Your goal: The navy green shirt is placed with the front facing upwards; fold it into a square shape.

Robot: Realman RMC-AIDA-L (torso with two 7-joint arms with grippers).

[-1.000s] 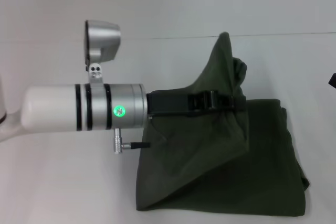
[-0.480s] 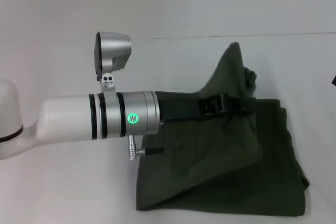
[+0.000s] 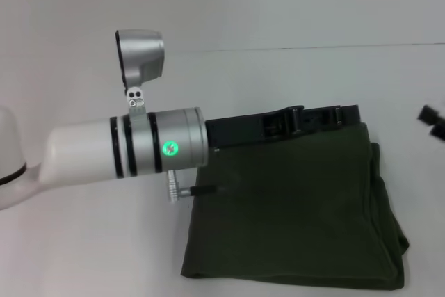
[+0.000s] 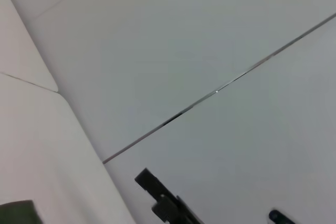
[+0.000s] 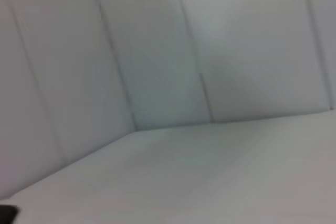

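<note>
The navy green shirt (image 3: 299, 213) lies flat on the white table as a folded, roughly square block, plain green side up; no lettering shows. My left arm reaches across from the left, and its black gripper (image 3: 348, 113) hovers open along the shirt's far edge, holding nothing. A corner of the shirt (image 4: 16, 211) shows in the left wrist view. At the right edge of the head view, only a small black part of my right gripper (image 3: 432, 122) is visible, off the shirt.
The white table (image 3: 83, 241) extends to the left of and behind the shirt. A thin seam (image 3: 361, 46) marks where the table meets the white back wall. The shirt's near edge lies close to the bottom of the head view.
The raised flap of the shirt has dropped flat onto the folded stack. My left gripper has let go of it and risen slightly. My right gripper has come further into view.
</note>
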